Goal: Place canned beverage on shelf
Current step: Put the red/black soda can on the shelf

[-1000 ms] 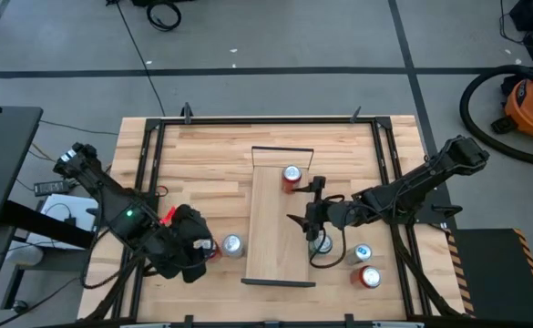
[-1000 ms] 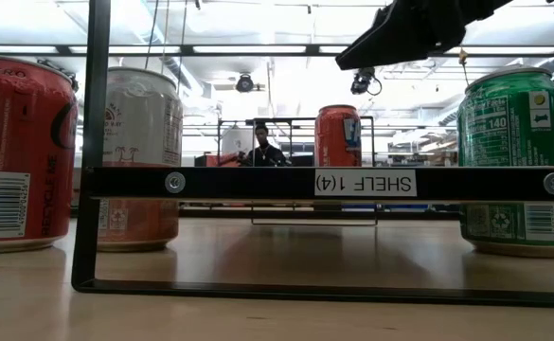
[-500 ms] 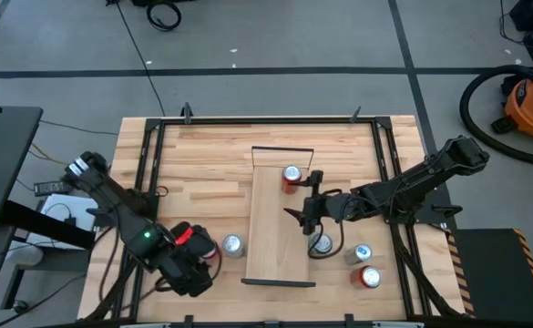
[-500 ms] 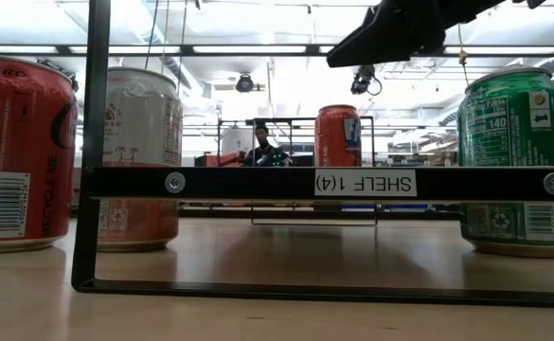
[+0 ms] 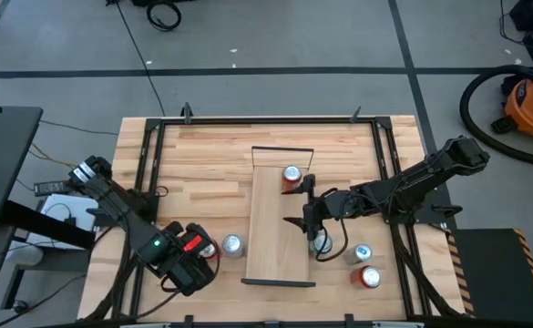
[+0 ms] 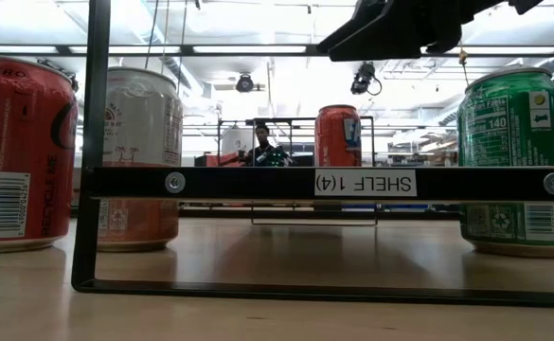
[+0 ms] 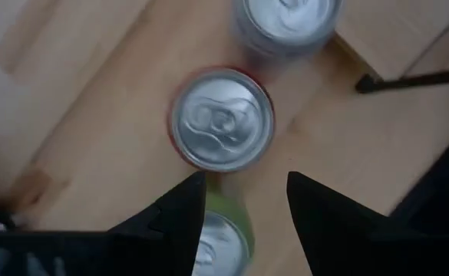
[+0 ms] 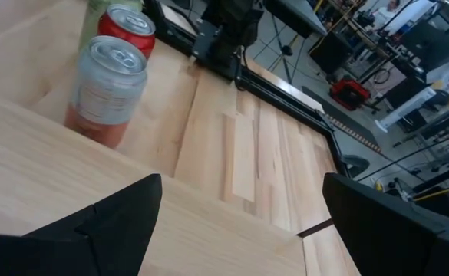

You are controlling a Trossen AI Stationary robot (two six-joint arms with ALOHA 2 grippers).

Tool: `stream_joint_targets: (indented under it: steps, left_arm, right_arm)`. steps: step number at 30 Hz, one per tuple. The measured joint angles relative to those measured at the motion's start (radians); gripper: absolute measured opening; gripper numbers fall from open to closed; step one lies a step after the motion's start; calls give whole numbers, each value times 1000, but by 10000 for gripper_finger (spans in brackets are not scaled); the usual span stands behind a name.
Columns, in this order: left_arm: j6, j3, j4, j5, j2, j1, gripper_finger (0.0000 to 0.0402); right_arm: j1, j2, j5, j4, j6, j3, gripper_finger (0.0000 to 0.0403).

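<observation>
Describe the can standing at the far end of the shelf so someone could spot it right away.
Find the shelf, the long pale plank lying down the middle of the table. At its far end stands a red can, just beyond the right claw. It is the only can there, apart from the clusters beside the plank.

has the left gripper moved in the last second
Yes. In the high view the left gripper has slid toward the table's near edge, ending nearer that edge than the silver can.
</observation>
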Motion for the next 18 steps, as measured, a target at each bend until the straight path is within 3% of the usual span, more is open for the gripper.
stream_joint_targets:
  steps: [7, 18]
  left_arm:
    - [46, 0, 2, -33, 2, 18, 224]
    - [93, 0, 8, -26, 18, 68, 367]
  right_arm:
    - [-24, 0, -18, 4, 4, 0, 372]
    - [-29, 0, -41, -22, 61, 0, 372]
